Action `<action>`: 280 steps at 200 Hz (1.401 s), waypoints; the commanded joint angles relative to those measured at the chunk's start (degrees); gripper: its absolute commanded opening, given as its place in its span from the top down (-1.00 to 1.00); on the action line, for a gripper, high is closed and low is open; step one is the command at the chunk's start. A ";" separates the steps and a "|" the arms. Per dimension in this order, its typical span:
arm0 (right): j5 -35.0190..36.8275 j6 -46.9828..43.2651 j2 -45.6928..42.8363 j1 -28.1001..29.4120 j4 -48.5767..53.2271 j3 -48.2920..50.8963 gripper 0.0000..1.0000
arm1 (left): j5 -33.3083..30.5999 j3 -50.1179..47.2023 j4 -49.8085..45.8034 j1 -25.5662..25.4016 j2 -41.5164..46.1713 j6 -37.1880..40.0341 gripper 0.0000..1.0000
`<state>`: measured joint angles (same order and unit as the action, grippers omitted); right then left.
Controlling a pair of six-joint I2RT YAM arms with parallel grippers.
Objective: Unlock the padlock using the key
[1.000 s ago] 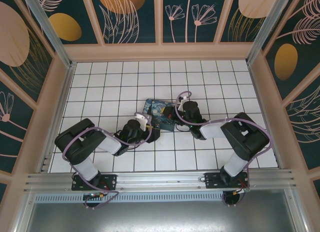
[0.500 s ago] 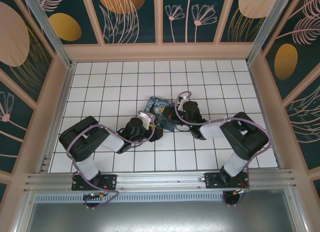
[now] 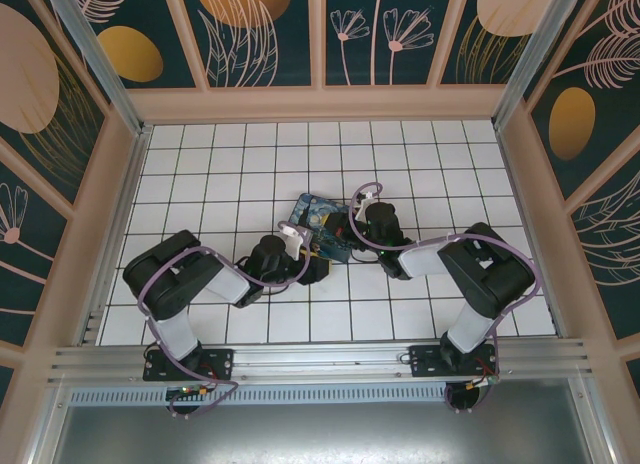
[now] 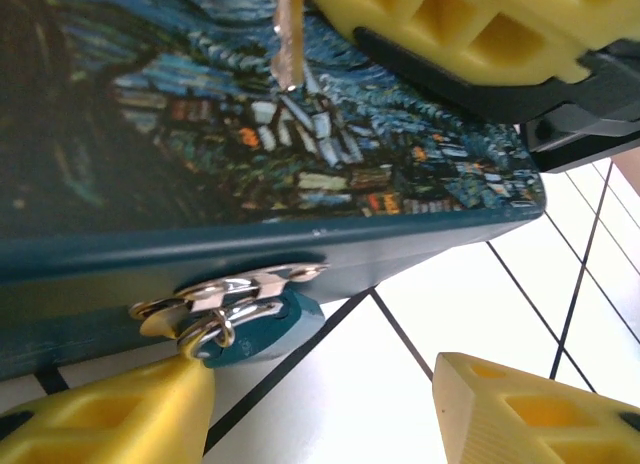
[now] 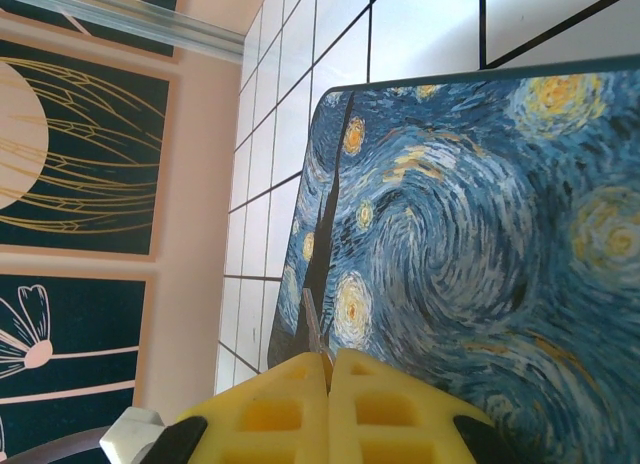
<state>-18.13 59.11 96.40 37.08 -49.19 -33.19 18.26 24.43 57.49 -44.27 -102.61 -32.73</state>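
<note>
The padlock [image 4: 243,330], a small dark blue body with a silvery shackle, hangs from the metal hasp [image 4: 232,289] on the front wall of the starry-night box [image 3: 322,227]. My left gripper [image 4: 320,384] is open at that wall. Its left finger [image 4: 110,414] touches the padlock, and its right finger [image 4: 530,414] stands well apart over the white tiles. My right gripper [image 5: 329,359] is shut on the key [image 5: 312,329]. It holds the thin blade [image 4: 289,34] just above the painted lid [image 5: 470,234]. From above, both grippers meet at the box, left [image 3: 300,246] and right [image 3: 352,224].
The box sits mid-floor on white tiles with black grid lines [image 3: 230,174]. Patterned enclosure walls [image 3: 90,214] ring the floor. The right gripper's yellow fingers [image 4: 450,34] hang close above the box, near my left gripper.
The left arm has swung right and its gripper has closed in on the box's front wall. The box has turned and shifted slightly away. The right gripper has barely moved.
</note>
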 commanded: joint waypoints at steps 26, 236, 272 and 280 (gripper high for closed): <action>-0.68 0.52 1.59 0.09 -0.48 -0.63 1.00 | 1.54 -1.98 11.16 -0.21 -3.93 -6.50 -0.25; -0.77 1.01 2.44 0.36 -1.84 -0.27 1.00 | -0.64 -5.63 23.37 -0.21 -3.98 -15.53 -0.24; -0.77 1.03 2.46 0.36 -1.85 -0.23 1.00 | -1.68 -5.38 20.65 -0.28 -4.35 -15.21 -0.22; -0.77 1.02 2.48 0.36 -1.79 -0.21 1.00 | -1.88 -5.18 19.82 -0.18 -4.51 -15.19 -0.22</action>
<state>-18.13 59.53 97.32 37.12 -51.05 -33.19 17.34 19.22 76.71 -44.27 -106.04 -47.66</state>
